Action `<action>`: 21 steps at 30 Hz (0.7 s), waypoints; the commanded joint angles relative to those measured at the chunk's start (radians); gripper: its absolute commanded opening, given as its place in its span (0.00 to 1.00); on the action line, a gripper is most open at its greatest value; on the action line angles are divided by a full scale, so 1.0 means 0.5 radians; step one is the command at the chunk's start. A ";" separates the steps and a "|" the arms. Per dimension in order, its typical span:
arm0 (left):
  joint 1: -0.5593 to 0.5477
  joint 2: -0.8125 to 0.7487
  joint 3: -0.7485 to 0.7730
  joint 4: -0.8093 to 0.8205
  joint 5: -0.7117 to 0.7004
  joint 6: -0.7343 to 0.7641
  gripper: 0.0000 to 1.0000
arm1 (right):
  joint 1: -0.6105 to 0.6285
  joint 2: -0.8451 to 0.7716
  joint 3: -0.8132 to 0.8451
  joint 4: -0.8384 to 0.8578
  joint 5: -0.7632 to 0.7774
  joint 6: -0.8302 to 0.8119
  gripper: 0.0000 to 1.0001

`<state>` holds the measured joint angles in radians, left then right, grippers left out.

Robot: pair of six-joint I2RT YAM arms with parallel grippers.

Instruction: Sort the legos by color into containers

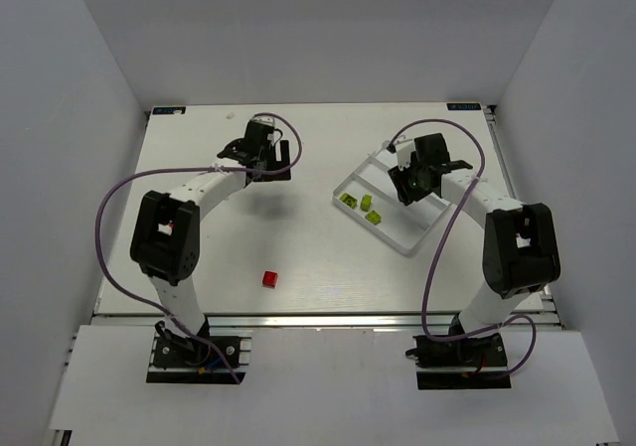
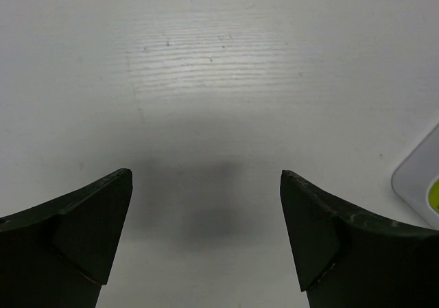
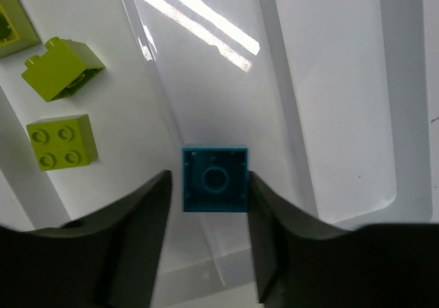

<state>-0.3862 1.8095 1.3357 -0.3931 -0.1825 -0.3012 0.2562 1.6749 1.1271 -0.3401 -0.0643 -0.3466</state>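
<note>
The left arm is stretched forward over the far left part of the desk (image 1: 328, 267), with its elbow raised and its forearm angled toward the middle. The left end effector (image 2: 206, 178) is pointed down at bare desk surface. Its fingers are spread wide and nothing is seen between them. A rounded corner of the white tray (image 2: 415, 178) is caught at the right edge of the left wrist view.

The right arm is folded up from its base and bent inward, so that the right end effector (image 3: 209, 176) is held over the tray, which is set askew on the right half of the desk. A cyan brick (image 3: 215, 179) is loose between its fingers with the hollow underside turned to the wrist camera. It is placed over the middle compartment, close to the divider on the green side.

Three lime green bricks (image 1: 366, 204) are seen in the outer compartment nearest the desk's middle. One is tipped on its side, one is studs up, and the third is cut off by the edge of the right wrist view. A red brick (image 1: 268, 279) is seen on the open desk toward the near edge, between the two arms and well apart from the tray.
</note>
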 commanded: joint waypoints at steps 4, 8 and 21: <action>0.104 0.219 0.436 -0.036 0.068 0.093 0.98 | -0.049 -0.039 0.102 0.002 -0.083 0.006 0.71; 0.147 0.418 0.757 -0.054 0.031 0.133 0.98 | -0.064 -0.262 0.050 0.036 -0.083 0.030 0.72; 0.214 1.158 1.534 -0.088 -0.224 0.277 0.98 | -0.153 -1.340 -0.266 0.247 -1.098 0.555 0.51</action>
<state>-0.2913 2.3901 2.0396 -0.4191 -0.2310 -0.1802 0.1844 1.0409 1.0779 -0.2802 -0.4618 -0.1543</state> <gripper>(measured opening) 0.982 0.511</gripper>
